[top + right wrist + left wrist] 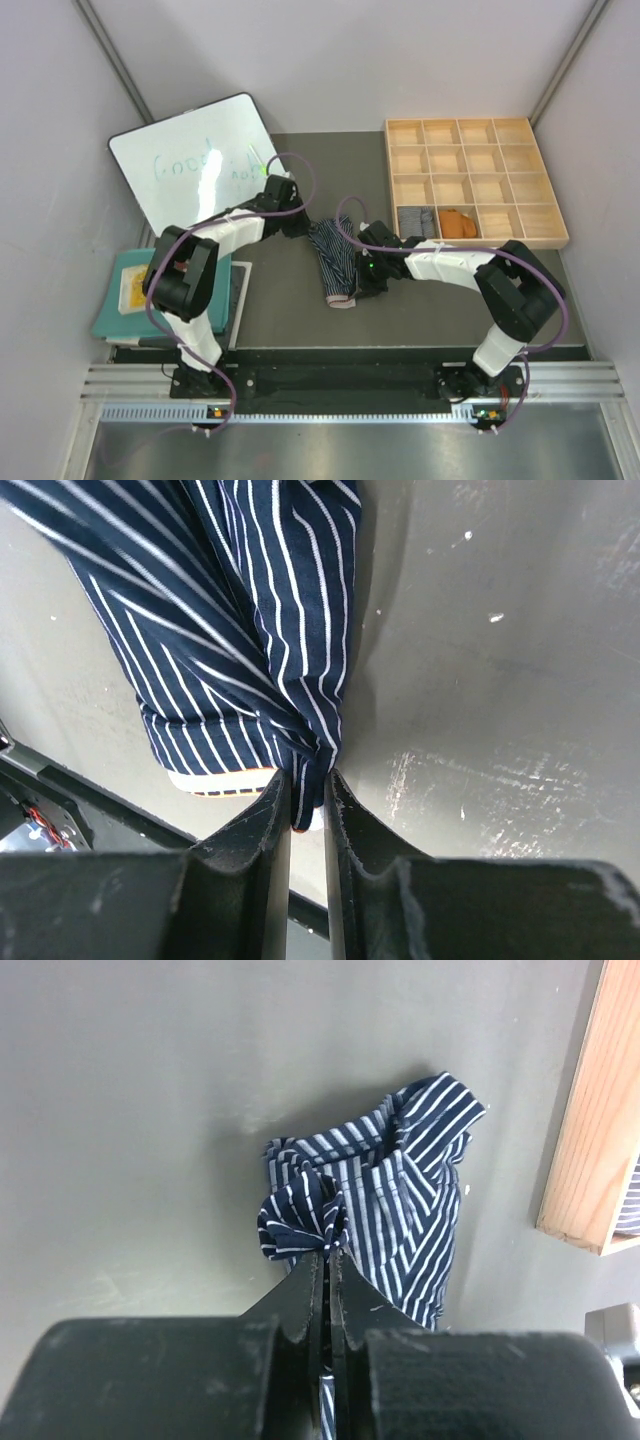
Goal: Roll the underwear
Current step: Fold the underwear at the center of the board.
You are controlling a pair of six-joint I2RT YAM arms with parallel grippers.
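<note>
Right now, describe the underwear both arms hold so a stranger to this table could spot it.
Start at the wooden grid tray at the table's far right, then look left to the dark surface. There lies the navy white-striped pair, pinched by the left tool and the right tool. Unlike the grey pair and the orange pair, it is outside the tray.

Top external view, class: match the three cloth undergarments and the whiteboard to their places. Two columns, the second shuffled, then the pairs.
1. dark navy white-striped underwear
2. grey pinstriped underwear
3. rust-orange underwear
4. white rectangular whiteboard

A. far left, tilted, green writing
B. wooden tray compartment, right of its cloth neighbour
C. dark tabletop, outside the tray
D. wooden tray compartment, left of its cloth neighbour

Pairs: 1-C, 2-D, 3-B, 4-A
</note>
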